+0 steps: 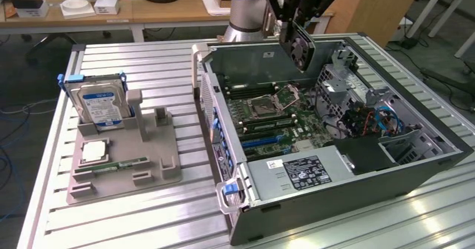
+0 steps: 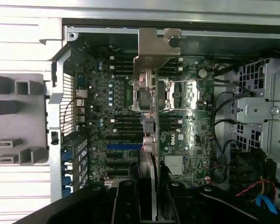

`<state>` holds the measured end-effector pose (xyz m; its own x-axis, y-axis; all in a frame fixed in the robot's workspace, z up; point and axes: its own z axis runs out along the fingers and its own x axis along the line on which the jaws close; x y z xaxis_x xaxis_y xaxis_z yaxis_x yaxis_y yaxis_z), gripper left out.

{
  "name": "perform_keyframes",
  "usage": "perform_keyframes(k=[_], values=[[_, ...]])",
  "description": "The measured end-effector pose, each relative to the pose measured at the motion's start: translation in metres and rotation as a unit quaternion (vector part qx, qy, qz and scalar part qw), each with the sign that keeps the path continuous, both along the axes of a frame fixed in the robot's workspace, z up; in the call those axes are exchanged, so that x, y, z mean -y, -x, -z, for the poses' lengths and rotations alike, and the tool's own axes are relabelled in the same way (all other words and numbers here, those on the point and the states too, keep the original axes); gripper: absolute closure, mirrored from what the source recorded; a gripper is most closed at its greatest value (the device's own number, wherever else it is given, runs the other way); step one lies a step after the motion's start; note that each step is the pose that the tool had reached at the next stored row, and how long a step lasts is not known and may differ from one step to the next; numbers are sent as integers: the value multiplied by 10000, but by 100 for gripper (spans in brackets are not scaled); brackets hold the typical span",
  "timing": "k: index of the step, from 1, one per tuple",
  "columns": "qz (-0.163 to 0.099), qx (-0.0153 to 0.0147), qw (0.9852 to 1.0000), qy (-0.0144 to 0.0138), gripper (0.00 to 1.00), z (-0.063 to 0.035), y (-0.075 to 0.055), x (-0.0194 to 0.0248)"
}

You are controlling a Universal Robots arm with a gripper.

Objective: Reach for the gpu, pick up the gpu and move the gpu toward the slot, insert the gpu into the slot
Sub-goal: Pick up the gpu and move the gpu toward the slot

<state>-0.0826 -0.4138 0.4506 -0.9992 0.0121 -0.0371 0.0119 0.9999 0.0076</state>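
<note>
Exterior view: gripper [image 1: 297,16] at 12 o'clock of the frame, jaws about half closed and clamped on the upper edge of the gpu [image 1: 301,44]. The card hangs upright in the air over the far end of the open computer case [image 1: 371,185]. It is well clear of the motherboard [image 1: 282,121] and not seated in anything.

Wrist view: black fingers [image 2: 126,200] flank the card, seen edge-on as a thin line running out to its silver bracket [image 2: 151,49]. The board with its blue slot [image 2: 123,146] lies beyond.

Handling, my reading: light and stiff, but fragile. The thin board carries exposed parts and a fan [image 1: 300,42], so the grip belongs on the bare edges, away from the fan and the contact edge. Smooth, narrow edges could let it pivot in the jaws.

Looks: flat, thin card with a dark face and a round black fan. It has a narrow silver metal plate at one end. Board colour is hard to judge here.

Outward: CPU socket [image 1: 263,103] at 6 o'clock below the card, power supply [image 1: 297,171] further down. At 9 o'clock of the case sits a grey fixture tray [image 1: 148,149] holding a hard drive [image 1: 100,101], all on the slatted table [image 1: 133,215].
</note>
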Motion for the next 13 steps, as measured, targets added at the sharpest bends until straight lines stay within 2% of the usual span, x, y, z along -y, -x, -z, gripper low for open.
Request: perform_keyframes(k=[13], values=[[0, 2, 10000, 0, 73, 21, -294, 0]])
